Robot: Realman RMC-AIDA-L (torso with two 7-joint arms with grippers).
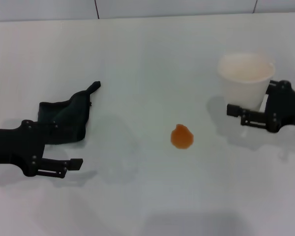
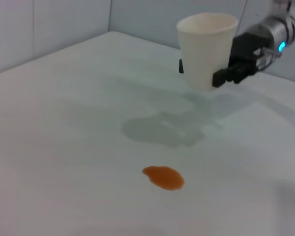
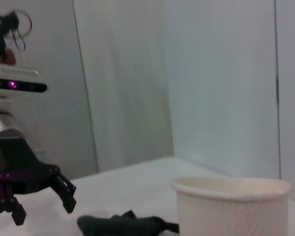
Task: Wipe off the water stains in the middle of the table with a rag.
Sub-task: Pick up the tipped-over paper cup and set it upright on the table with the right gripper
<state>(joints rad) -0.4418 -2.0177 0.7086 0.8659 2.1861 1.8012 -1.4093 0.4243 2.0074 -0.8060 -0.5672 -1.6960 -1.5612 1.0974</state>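
Orange-brown water stain [image 1: 182, 136], round, wavy-edged, on table [image 1: 137, 206].

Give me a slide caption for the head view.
Orange stain mid-table, rag by left gripper, cup at right gripper.

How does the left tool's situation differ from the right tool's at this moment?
The left tool is open above the table beside the dark rag, holding nothing; the right tool sits against the white cup, one finger on each side. The left one is low and nearer the robot; the right is farther back. Both are clear of the orange stain.
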